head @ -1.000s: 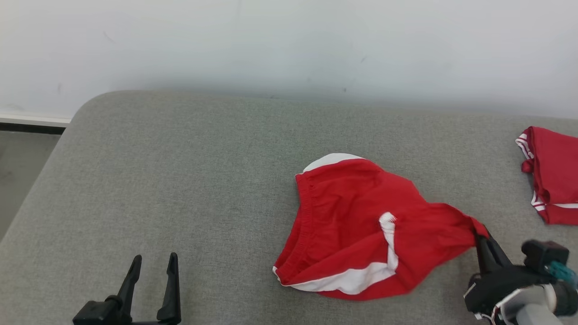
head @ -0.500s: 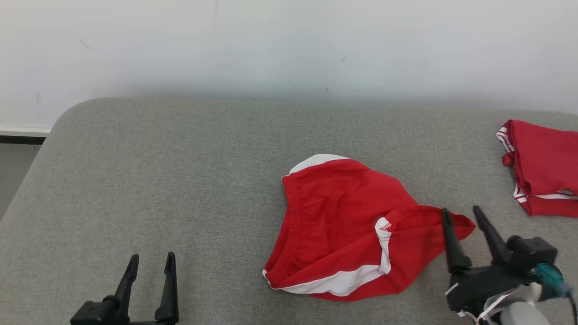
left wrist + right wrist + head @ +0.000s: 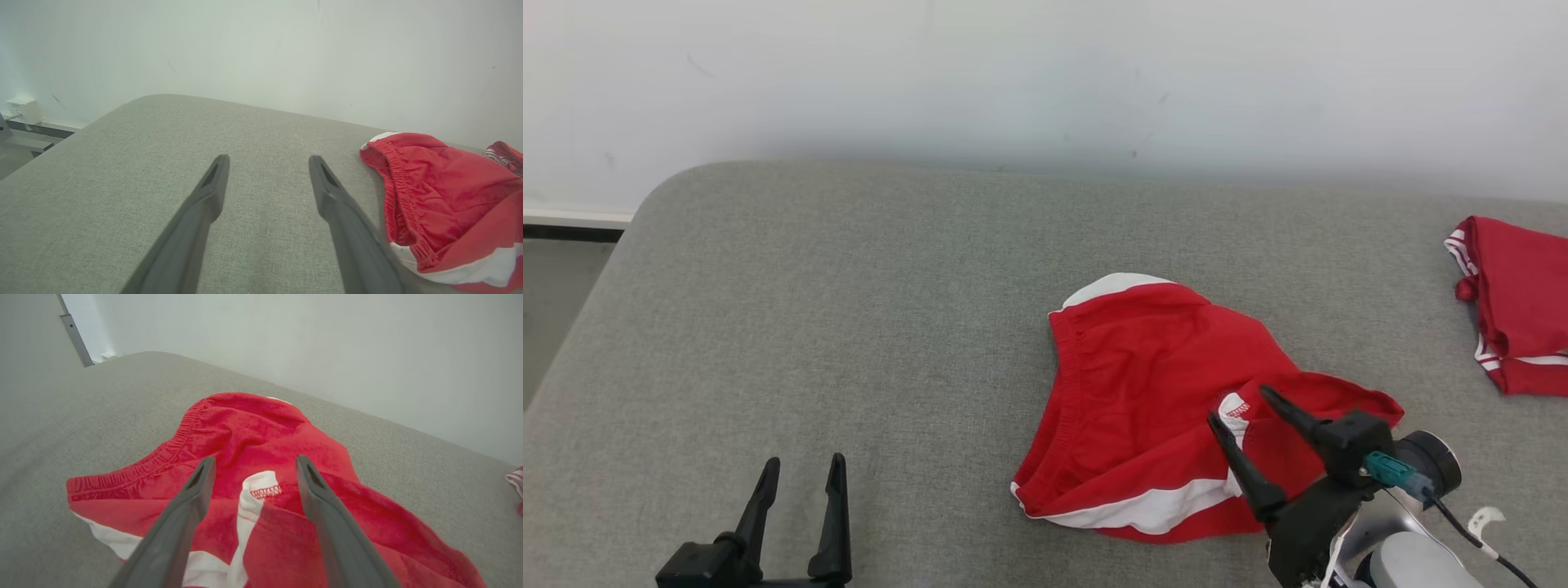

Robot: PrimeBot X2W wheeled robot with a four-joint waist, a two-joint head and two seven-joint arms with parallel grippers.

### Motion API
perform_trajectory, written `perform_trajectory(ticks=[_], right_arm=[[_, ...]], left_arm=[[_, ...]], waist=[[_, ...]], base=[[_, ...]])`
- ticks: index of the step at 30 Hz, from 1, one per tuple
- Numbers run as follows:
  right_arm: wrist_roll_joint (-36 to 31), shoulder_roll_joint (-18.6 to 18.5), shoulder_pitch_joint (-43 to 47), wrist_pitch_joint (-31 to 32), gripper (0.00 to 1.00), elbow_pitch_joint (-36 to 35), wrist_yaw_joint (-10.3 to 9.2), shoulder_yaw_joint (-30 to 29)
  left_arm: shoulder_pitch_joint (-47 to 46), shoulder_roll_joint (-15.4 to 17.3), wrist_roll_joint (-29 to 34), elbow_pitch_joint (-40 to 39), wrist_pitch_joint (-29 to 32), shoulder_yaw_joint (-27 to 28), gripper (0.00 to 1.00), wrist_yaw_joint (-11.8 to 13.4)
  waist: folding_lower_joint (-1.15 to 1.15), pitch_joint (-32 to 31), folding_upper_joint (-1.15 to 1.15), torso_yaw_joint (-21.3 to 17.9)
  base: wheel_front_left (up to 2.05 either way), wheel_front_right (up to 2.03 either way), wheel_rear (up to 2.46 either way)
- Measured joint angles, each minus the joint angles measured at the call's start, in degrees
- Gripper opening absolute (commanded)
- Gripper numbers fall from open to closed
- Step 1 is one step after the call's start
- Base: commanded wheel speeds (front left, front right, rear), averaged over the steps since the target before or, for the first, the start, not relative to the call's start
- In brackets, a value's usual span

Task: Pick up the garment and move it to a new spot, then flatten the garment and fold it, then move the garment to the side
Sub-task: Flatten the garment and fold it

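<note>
Centre right of the head view: red shorts [image 3: 1143,384], crumpled on grey cushion [image 3: 849,327]. Lower right: right gripper [image 3: 1238,405], fingers apart over the shorts, gripping nothing. Lower left: left gripper [image 3: 804,461], fingers apart, empty.

garment [image 3: 1143,384]: soft red cloth, matt, white trim | surface [image 3: 849,327]: grey woven fabric, coarse | fingers [image 3: 834,506]: dark matt plastic | wall [image 3: 1045,73]: smooth, matt

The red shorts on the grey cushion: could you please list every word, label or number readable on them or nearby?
None can be read.
The crumpled red fabric shorts with white trim carry only red stitching at the trim's end, no lettering.
The second red striped garment shows no text either.
</note>
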Motion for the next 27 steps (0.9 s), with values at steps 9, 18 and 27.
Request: perform_trajectory(ticks=[9,18,27], right_arm=[[-0.31,-1.29,0.25,3.39,0.00,1.75,0.00,1.83],[0.91,-0.02,5.53,-0.54,0.00,-0.79,0.00,-7.93],[4.11,5.00,19.13,-2.05,0.49,-4.16,0.00,-21.56]], left_arm=[[-0.07,-0.12,-0.18,0.00,0.00,0.27,1.00,0.24],[0.24,-0.31,-0.26,-0.29,0.00,0.74,1.00,0.57],[0.56,-0.40,-0.26,-0.58,0.00,0.96,1.00,0.54]], waist=[[0.00,0.68,0.00,1.06],[0.00,0.28,0.00,-1.38],[0.00,0.34,0.00,-3.73]], base=[[0.00,0.00,0.00],[0.00,0.00,0.00],[0.00,0.00,0.00]])
